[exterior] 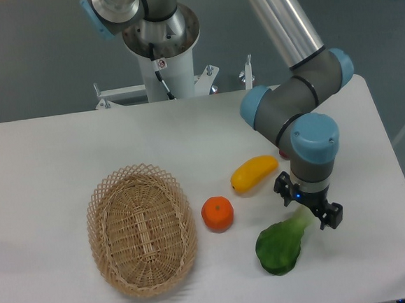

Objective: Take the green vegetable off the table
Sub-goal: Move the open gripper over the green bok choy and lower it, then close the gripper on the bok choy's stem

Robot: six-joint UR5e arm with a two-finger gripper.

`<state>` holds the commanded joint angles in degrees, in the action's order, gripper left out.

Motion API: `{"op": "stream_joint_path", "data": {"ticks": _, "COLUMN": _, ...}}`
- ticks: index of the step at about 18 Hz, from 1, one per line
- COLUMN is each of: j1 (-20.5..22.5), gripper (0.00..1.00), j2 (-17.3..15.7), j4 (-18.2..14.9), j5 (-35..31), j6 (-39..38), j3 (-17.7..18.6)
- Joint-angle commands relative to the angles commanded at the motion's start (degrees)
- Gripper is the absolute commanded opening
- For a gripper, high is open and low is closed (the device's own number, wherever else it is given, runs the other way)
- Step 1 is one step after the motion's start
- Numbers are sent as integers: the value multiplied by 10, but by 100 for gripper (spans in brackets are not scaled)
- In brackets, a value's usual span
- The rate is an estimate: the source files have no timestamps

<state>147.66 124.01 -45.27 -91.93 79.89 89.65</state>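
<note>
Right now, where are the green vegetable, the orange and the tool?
green vegetable (279,249), fixed camera, on its dark leafy part
orange (217,213), fixed camera, on the middle of the fruit
tool (308,210), fixed camera, midway between its fingertips, above the stalk end

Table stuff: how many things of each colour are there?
Green: 1, the green vegetable
Yellow: 1, the yellow fruit
Orange: 1, the orange
Tan: 1, the wicker basket
Purple-red: 1, the item partly hidden by the arm
Total: 5 showing on the table
</note>
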Motion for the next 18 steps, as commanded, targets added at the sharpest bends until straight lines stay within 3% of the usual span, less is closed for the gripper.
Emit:
{"op": "stream_joint_path", "data": {"ticks": 3, "j1": -6, "gripper": 100, "j2": 5, "j4": 25, "j5": -13, "j6": -13, "j3": 10}}
{"op": "stream_joint_path", "data": {"ticks": 7, "j1": -11, "gripper": 100, "j2": 6, "j4": 30, "j5": -47, "j6": -12, "j3": 18}}
{"op": "stream_joint_path", "data": {"ticks": 18, "j1": -20, "gripper": 100, "j2": 15, "j4": 58, "j5": -51, "j6": -34, "j3": 28}}
